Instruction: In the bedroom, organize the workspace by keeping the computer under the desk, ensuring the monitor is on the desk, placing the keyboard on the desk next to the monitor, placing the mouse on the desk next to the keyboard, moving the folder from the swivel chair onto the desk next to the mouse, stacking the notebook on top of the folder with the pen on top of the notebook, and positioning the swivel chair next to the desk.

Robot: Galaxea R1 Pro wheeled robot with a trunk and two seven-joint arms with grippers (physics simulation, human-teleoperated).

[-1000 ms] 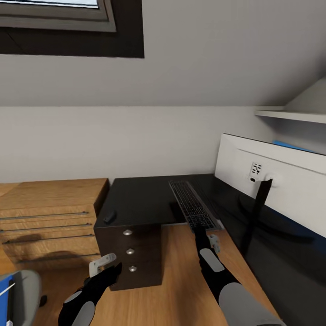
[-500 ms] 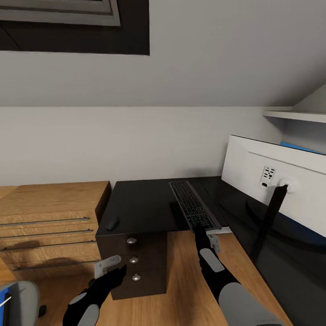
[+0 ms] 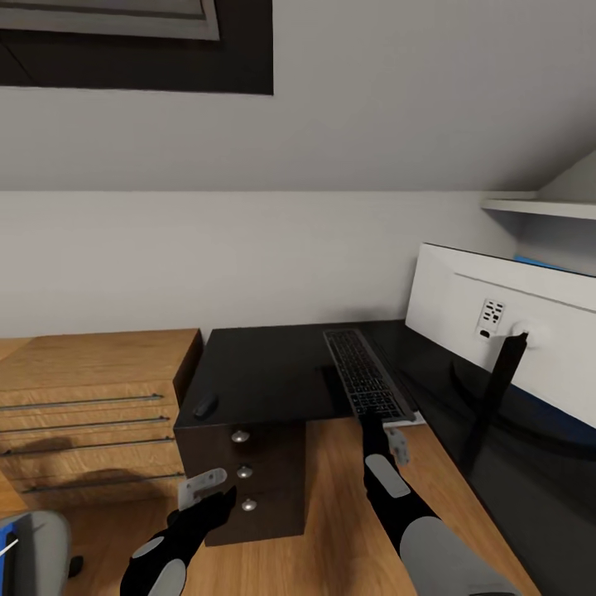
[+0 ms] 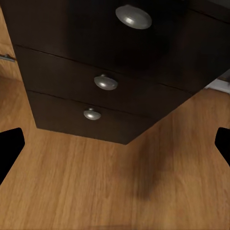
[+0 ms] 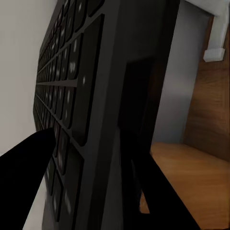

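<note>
The keyboard (image 3: 368, 382) has shifted right toward the monitor (image 3: 505, 319) since a second ago, its near end clamped in the right hand (image 3: 374, 424). It lies along the glossy black table (image 3: 257, 372), under a white sloped ceiling. The mouse (image 3: 204, 405) sits at the table's front left corner, above the drawers (image 3: 248, 480). The left hand (image 3: 203, 488) hangs over the wood floor, fingers apart. A wooden dresser (image 3: 91, 406) stands left.

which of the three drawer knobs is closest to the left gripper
The top knob on the desk's black drawer unit. In the left wrist view it looks largest, while the middle knob and bottom knob are farther down.
</note>
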